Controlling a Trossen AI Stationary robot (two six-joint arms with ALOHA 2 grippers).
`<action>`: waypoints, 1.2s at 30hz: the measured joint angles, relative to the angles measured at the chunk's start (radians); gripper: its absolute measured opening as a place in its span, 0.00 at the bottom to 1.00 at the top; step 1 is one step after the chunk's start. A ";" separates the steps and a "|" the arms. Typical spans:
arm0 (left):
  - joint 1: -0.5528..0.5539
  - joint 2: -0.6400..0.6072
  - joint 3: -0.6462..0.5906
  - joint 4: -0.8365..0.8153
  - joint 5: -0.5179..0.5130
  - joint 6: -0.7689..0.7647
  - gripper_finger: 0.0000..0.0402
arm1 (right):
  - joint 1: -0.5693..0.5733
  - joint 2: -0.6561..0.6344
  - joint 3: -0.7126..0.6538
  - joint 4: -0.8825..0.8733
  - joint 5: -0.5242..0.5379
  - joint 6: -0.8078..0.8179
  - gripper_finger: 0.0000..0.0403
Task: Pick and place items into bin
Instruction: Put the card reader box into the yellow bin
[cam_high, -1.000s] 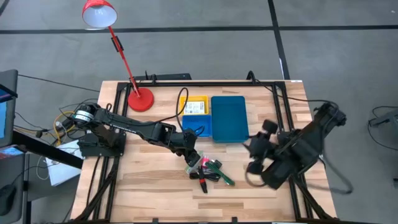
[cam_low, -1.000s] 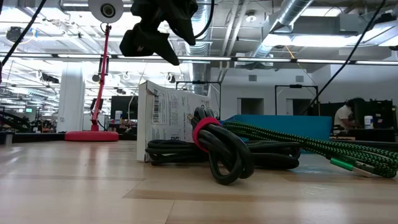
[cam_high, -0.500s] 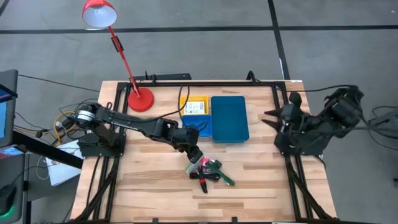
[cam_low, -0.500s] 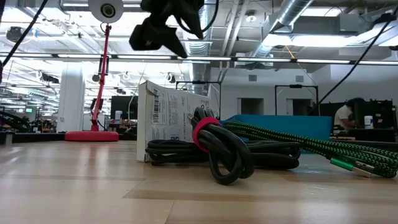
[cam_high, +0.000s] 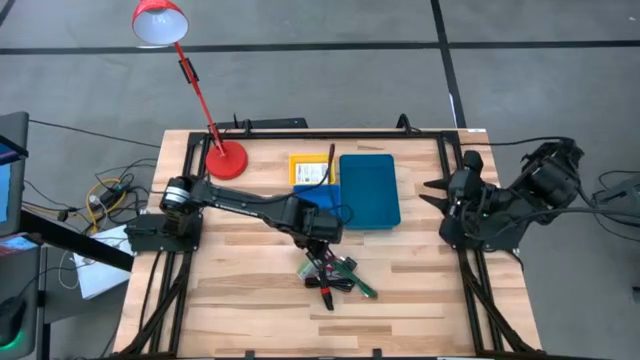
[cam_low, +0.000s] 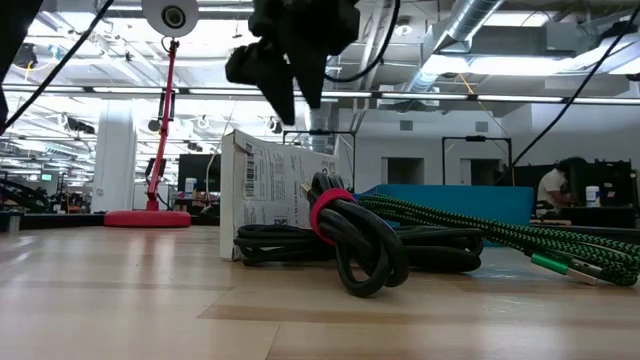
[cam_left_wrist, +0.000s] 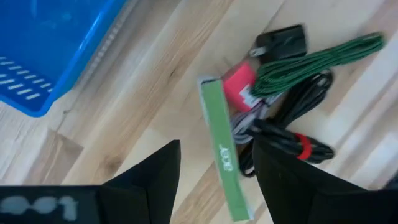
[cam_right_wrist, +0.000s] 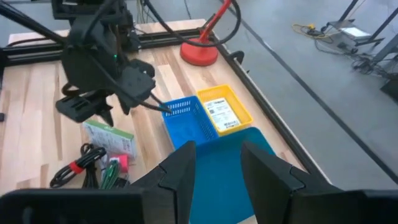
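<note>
Pale wooden table (cam_high: 240, 300) with black edge rails; bare board surrounds the heap of items on all sides. Left gripper (cam_high: 322, 232), fingers parted and empty, hovers above the green-edged white flat box (cam_left_wrist: 219, 149), which stands beside the green braided cord (cam_left_wrist: 317, 59) and red-banded black cable (cam_left_wrist: 292, 140). Teal, blue and yellow plastic bins lie just beyond the box. Red desk lamp (cam_high: 225, 158) stands at the far-left corner. Right gripper (cam_high: 440, 190), fingers apart and empty, waits at the table's right edge.

Red lamp, pale wooden bench and surrounding room

A red desk lamp with a round base (cam_high: 226, 160) is seen standing at the far left part of the light wooden slatted bench (cam_high: 230, 300), its shade (cam_high: 159, 22) leaning out over the grey floor (cam_high: 520, 70). Loose cables (cam_high: 100, 195) are seen beside the bench, and a seated person (cam_low: 555, 185) is glimpsed in the room behind.
</note>
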 joint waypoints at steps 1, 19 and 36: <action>0.000 0.004 0.002 -0.009 0.002 0.001 0.47 | 0.000 0.000 0.000 0.000 -0.010 0.000 0.31; -0.011 0.005 0.003 -0.019 0.001 0.001 0.47 | 0.001 0.002 0.000 0.000 -0.036 0.001 0.31; -0.025 0.070 0.007 -0.006 0.052 0.029 0.47 | 0.001 0.003 0.000 0.000 -0.041 0.003 0.31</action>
